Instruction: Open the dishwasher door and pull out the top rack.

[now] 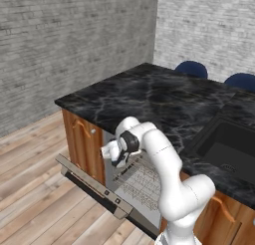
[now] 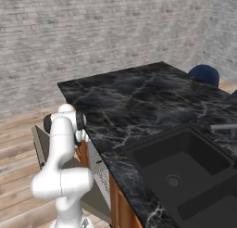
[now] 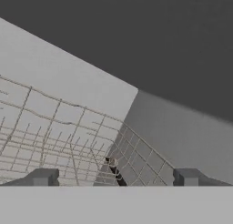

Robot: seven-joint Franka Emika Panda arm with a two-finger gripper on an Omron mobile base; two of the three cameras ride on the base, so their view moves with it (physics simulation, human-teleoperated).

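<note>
Reaching into top rack [image 3: 68, 141], hand [image 3: 113, 176] open.

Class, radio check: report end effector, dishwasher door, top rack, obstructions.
End effector open, holding nothing. Dishwasher door down and open. Top rack just ahead, not gripped. No obstruction visible.

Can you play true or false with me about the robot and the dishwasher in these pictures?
1. The dishwasher door is dropped open. True.
2. The gripper is squeezing a cup. False: its fingers stand wide apart with nothing between them.
3. The top rack is made of thin wire. True.
4. The sink is full of dishes. False: the dark basin has only its drain in it.
5. The countertop is white. False: it is black marble with pale veins.
</note>
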